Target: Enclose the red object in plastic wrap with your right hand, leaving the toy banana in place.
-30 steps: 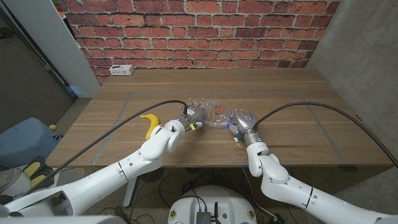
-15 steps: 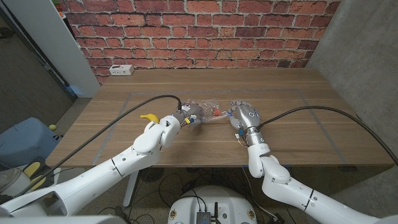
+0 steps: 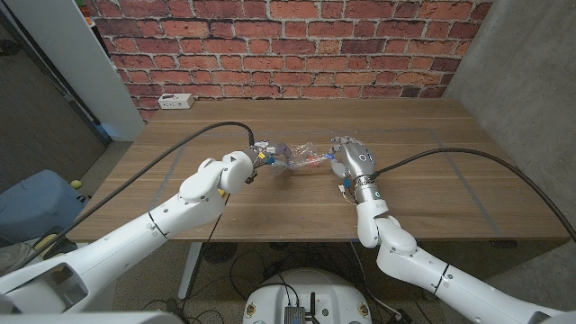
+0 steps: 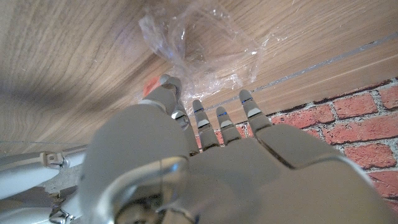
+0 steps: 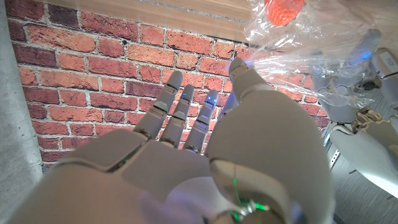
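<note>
A crumpled sheet of clear plastic wrap is raised off the table between my two hands, with the small red object inside it. My right hand is at the wrap's right edge. In the right wrist view its thumb touches the wrap below the red object, fingers stretched out; whether it pinches the film is unclear. My left hand is at the wrap's left edge with its fingers spread toward the wrap. My left forearm covers the spot where the toy banana lay.
A small white box lies at the table's back left corner. Faint tape lines mark a rectangle on the wooden table. A brick wall stands behind it, and a blue bin is on the floor at the left.
Both hands have moved up, and the wrap with the red object has shifted with them. My left arm has swung over the banana and now covers it.
</note>
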`<state>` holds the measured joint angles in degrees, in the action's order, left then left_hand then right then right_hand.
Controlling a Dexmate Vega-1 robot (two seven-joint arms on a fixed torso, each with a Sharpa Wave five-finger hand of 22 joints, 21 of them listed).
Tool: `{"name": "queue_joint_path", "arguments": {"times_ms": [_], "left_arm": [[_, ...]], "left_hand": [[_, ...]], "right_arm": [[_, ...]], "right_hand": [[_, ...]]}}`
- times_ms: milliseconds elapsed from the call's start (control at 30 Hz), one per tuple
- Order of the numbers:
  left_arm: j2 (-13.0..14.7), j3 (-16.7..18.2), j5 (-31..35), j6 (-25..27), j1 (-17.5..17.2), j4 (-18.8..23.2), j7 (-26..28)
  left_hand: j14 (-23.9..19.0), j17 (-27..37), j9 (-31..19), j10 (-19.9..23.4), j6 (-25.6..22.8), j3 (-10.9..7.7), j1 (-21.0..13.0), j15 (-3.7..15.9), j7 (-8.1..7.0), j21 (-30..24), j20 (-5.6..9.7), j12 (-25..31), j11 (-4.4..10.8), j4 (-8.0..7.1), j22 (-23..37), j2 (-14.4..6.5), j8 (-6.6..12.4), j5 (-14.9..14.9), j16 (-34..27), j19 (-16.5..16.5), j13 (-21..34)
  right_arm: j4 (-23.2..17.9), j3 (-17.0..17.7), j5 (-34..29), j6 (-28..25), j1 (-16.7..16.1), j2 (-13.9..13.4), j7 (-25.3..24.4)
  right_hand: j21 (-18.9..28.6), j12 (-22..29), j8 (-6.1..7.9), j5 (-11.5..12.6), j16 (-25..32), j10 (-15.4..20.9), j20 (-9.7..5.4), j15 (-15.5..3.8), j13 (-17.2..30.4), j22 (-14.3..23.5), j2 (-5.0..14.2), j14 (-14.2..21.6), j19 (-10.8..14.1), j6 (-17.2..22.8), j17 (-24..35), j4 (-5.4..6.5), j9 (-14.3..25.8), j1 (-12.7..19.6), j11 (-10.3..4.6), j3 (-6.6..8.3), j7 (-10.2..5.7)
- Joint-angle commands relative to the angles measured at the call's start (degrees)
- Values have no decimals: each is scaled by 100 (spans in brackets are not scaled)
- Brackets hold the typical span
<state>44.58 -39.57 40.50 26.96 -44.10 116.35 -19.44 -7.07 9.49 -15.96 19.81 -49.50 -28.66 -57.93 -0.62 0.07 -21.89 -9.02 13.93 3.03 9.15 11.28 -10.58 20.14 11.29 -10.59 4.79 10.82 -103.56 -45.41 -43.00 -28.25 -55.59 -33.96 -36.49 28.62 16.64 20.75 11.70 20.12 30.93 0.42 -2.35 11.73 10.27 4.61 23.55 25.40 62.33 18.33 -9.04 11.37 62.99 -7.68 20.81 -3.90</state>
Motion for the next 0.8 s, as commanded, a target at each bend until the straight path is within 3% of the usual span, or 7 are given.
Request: {"name": "queue_joint_path", "arguments": {"times_ms": [33,267,333,567,800], "left_arm": [[133,103,-1327,-133,664,-359,-750],[26,117,-2429,-538,1165,-1178,-1043],[-2,49,-2602,-613,1330,-1382,-1115],[-180,-147,-3079,-897,1755,-2005,-1137],[-377,-377,-3288,-1061,2132,-2424,-1120]], "left_hand": [[-69,17,-115,18,-327,-33,-55,-62,417,4,-15,-33,-71,-48,22,-33,57,67,-27,-8,23],[-75,32,-299,27,-234,-90,-99,-107,524,-9,-51,-63,-190,-86,44,-64,144,124,-22,-29,41],[-73,36,-349,18,-204,-100,-105,-112,551,-11,-59,-74,-256,-97,50,-65,167,137,-21,-42,46],[-104,41,-486,66,-171,-121,-114,-160,596,-22,-71,-76,-277,-120,64,-61,249,173,-33,-62,57],[-726,80,-772,189,69,-289,-42,-178,633,-138,-112,-66,-378,-272,95,-74,366,264,-210,100,80]], "right_arm": [[428,-111,26,213,515,202,287],[723,-192,49,266,816,307,427],[806,-198,94,305,890,329,458],[1107,-232,206,375,1100,417,455],[1434,-258,367,482,1281,512,385]], "right_hand": [[13,-61,-11,-27,-35,-29,38,-944,10,24,-25,-3,18,22,13,14,16,-4,-27,51,-3],[-2,-95,-23,-35,-67,-29,57,-917,13,23,-19,-22,-10,8,12,38,22,-50,5,73,-30],[-5,-105,-24,-36,-77,-38,59,-915,14,23,-19,-35,-14,8,12,40,23,-57,3,76,-35],[-13,-131,-33,-40,-93,-49,57,-906,16,22,-5,-45,-25,-5,16,58,27,-90,17,91,-58],[-18,-151,-40,-44,-105,-47,54,-907,18,22,12,-45,-29,-17,21,72,31,-120,12,107,-66]]}}
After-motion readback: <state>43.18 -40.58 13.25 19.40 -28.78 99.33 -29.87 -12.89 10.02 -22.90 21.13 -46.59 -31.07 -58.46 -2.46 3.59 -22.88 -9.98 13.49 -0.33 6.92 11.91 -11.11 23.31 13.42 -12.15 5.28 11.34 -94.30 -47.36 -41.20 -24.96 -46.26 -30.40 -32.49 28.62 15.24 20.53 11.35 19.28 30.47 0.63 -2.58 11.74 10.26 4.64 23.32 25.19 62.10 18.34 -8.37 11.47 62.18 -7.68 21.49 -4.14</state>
